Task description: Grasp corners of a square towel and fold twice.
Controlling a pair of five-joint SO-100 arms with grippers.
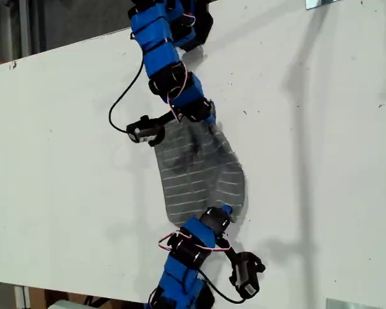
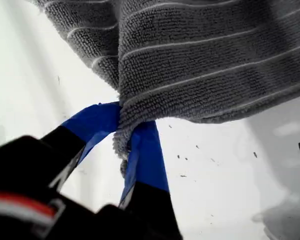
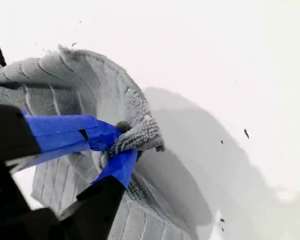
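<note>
Both clamping towel (image 1: 199,174) corners: first gripper (image 2: 126,137) pinching thin frayed tip, second gripper (image 3: 117,145) holding bunched edge. Risking slip at first gripper; slack drooping between, folding skewed.

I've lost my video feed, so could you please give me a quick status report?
My first claw shut on a towel corner. My second claw shut on another corner. Towel partly lifted off the white table. Nothing in the way.

No legible text, labels, brand marks, numbers or signs appear in any view.
</note>
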